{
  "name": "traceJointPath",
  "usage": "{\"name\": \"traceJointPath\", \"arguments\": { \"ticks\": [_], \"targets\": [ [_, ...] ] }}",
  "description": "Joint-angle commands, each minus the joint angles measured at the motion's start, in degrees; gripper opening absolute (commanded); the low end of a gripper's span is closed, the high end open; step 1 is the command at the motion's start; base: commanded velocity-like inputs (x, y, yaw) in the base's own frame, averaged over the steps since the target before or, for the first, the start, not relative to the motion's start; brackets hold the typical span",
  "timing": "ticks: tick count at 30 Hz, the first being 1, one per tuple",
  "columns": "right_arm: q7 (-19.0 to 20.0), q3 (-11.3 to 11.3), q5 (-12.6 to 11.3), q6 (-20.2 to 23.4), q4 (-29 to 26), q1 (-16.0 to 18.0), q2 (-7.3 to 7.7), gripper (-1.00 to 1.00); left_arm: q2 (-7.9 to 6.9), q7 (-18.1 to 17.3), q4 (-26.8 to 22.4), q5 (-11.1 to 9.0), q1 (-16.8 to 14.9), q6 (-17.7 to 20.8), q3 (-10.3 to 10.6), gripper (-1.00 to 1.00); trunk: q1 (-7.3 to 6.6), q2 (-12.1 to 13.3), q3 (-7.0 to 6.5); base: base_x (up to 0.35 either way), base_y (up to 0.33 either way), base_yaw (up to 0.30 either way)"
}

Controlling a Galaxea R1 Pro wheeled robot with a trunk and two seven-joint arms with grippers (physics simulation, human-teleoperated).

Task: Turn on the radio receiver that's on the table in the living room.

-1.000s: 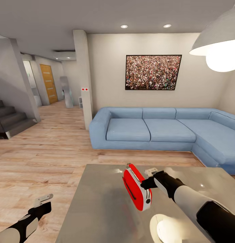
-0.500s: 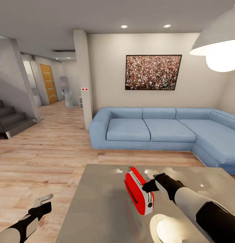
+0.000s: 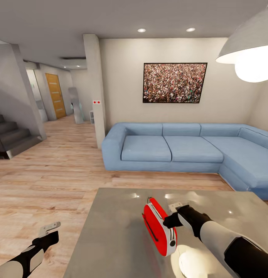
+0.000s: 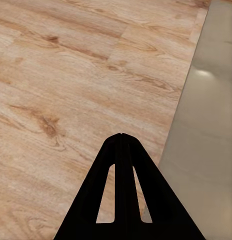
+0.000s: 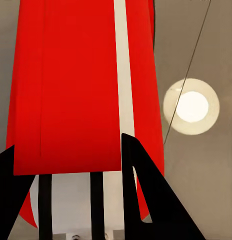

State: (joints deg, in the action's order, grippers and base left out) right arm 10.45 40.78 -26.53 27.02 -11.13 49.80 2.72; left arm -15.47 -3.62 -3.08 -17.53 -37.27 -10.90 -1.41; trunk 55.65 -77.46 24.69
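Note:
The red radio receiver (image 3: 157, 224) is held up on its edge above the glossy grey table (image 3: 110, 239), its thin black handle facing left. My right gripper (image 3: 174, 211) is at the radio's right side. In the right wrist view its two black fingers (image 5: 146, 200) straddle the near end of the radio (image 5: 71, 75), with my right gripper (image 5: 68, 142) closed on it. The dial is hidden. My left gripper (image 3: 53, 226) hangs shut over the wood floor left of the table; in the left wrist view, the left gripper (image 4: 121, 136) has its tips together beside the table edge (image 4: 206, 125).
A long blue corner sofa (image 3: 172, 148) runs behind the table, under a framed crowd picture (image 3: 174, 82). A white pendant lamp (image 3: 249, 50) hangs at upper right, and its reflection (image 3: 189, 262) glows on the tabletop. A pillar (image 3: 94, 88) and stairs (image 3: 10, 139) stand at left, across wood floor.
The right gripper has drawn back a little toward me and to the right, and the radio has shifted with it. The left arm has not moved.

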Motion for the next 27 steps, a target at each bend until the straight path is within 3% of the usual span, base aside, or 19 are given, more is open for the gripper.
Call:
{"name": "traceJointPath", "arguments": {
  "ticks": [1, 22, 27],
  "targets": [
    [0.01, -0.17, -0.07, -0.05, -0.03, -0.04, -0.02, -1.00, 0.00, 0.01, 0.00, -0.02, 0.00, 0.00, 0.00, -1.00, 0.00, 0.00, 0.00, 0.000, 0.000, 0.000],
    [0.01, -0.17, -0.18, -5.17, 0.06, -1.38, -0.05, -1.00, 0.00, 0.10, 0.00, -0.05, 0.00, 0.00, 0.00, -1.00, 0.00, 0.00, 0.00, 0.000, 0.000, 0.000],
    [0.01, -0.19, -0.25, -5.45, 0.06, -1.53, -0.05, -1.00, 0.00, 0.10, 0.00, -0.05, 0.00, 0.00, 0.00, -1.00, 1.10, -2.01, 0.89, 0.000, 0.000, 0.000]
  ]
}}
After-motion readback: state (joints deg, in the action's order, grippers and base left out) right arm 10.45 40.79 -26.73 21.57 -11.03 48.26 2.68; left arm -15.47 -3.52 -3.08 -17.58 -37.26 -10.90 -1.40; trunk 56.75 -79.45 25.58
